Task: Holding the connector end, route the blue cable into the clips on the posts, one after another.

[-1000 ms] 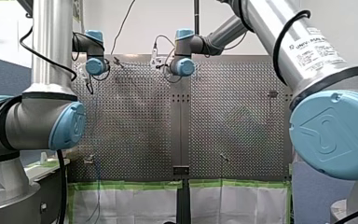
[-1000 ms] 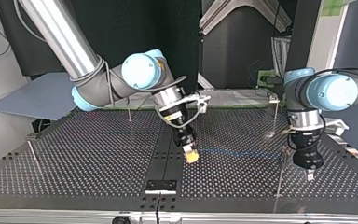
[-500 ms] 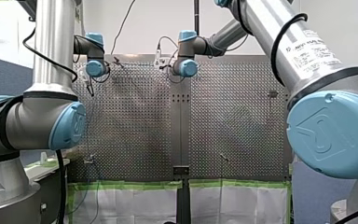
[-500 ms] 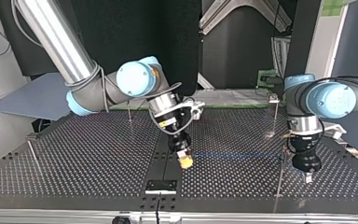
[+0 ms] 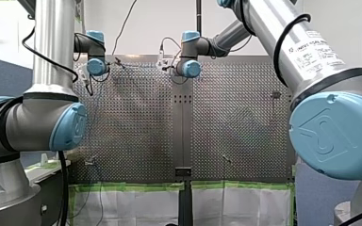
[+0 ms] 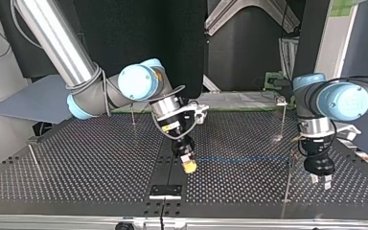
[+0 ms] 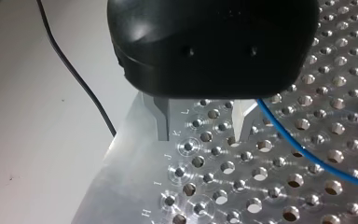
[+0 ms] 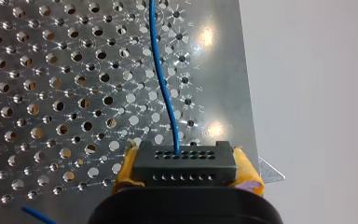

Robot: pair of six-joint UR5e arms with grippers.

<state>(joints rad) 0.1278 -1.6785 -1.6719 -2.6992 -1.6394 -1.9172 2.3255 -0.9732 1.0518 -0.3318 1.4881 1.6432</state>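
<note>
My right hand clamps black rectangular multi-hole connector as steering end; thin blue cable runs ahead over perforated metal table. My left hand spread, empty, cable beside it, probably to guide slack.

And there's the blue cable, bright and plain, over a silver counter dotted with an even grid of round holes, with letters stamped along one edge. The connector is matte black, two rows of tiny holes across its face. Yellow pads on my right hand. My left hand has a glossy black body and grey metal fingers. My right arm and my left arm are both silver tube with pale blue joint caps. Green tape lines the counter's edge nearest the arms, with a white sheet below it
</note>
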